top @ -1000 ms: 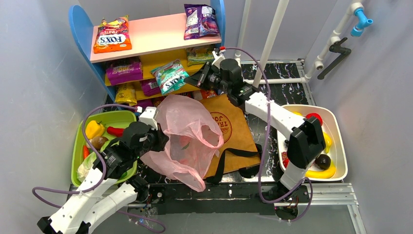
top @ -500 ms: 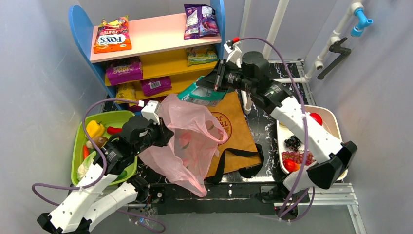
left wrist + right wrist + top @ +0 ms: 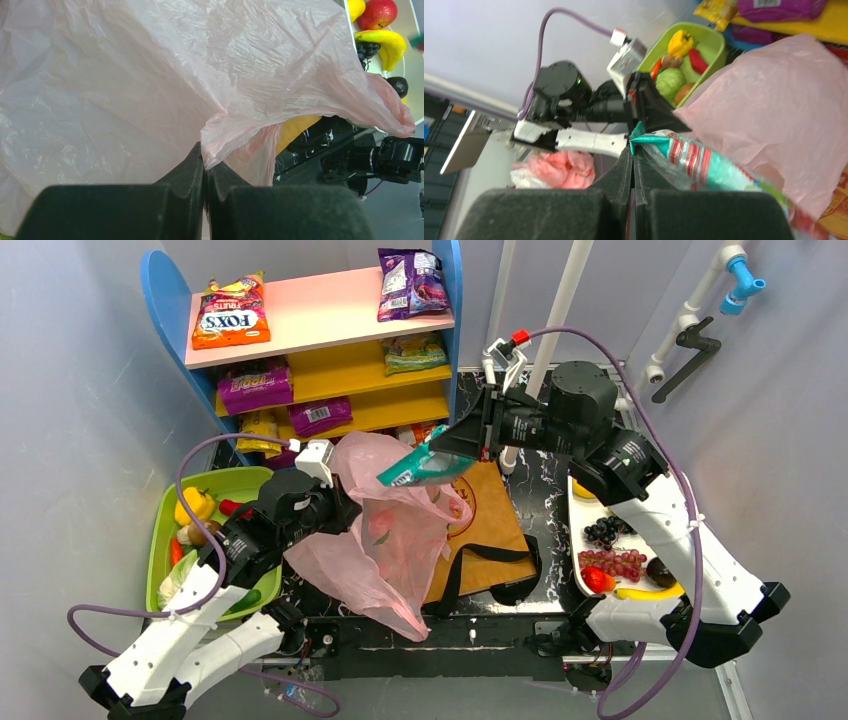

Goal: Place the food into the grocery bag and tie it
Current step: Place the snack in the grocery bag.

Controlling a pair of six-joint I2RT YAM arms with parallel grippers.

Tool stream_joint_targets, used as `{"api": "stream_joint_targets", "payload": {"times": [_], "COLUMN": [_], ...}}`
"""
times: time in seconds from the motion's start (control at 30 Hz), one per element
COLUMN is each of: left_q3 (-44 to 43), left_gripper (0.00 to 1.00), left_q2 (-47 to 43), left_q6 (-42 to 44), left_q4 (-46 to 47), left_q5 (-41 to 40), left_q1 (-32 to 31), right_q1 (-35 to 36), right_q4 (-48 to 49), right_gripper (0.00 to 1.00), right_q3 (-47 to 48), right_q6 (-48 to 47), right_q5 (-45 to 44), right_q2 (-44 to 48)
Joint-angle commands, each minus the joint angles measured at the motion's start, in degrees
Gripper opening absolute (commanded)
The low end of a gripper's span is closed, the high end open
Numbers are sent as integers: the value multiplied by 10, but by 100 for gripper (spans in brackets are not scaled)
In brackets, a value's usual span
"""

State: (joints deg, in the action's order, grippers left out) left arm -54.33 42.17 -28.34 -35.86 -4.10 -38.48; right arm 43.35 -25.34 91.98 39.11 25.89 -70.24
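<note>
Your left gripper pinched shut on thin crinkly translucent pink plastic bag, bunched near-left of middle. Your right gripper clamps glossy teal snack packet above bag's far-right edge.

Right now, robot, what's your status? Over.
Left fingers shut on pink bag edge, holding it up. Right fingers shut on teal packet, over the bag. Path into bag looks clear.

Pale grey walls, blue-sided shelf unit with pink and yellow boards, white pipes, black marbled worktop.
</note>
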Motion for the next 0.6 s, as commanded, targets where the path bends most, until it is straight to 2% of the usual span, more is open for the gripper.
{"api": "stream_joint_targets", "payload": {"times": [0.0,0.2,0.4,0.57], "left_q3": [-28,-37,-55,-67], "left_gripper": [0,0,0,0], "left_q2": [6,15,29,39], "left_q6": [-6,-7,-4,5], "left_q4": [9,10,9,4], "left_q5": [-6,-8,-8,-16], "left_q1": [-2,-2,-2,-2], "right_q1": [14,47,82,104], "right_q4": [-15,-41,-23,-22], "right_gripper": [1,1,1,1], "right_q3": [5,-2,-26,-7], "right_q6": [-13,-10,12,15], "right_q5": [62,89,96,99], "right_q2": [13,24,25,20]}}
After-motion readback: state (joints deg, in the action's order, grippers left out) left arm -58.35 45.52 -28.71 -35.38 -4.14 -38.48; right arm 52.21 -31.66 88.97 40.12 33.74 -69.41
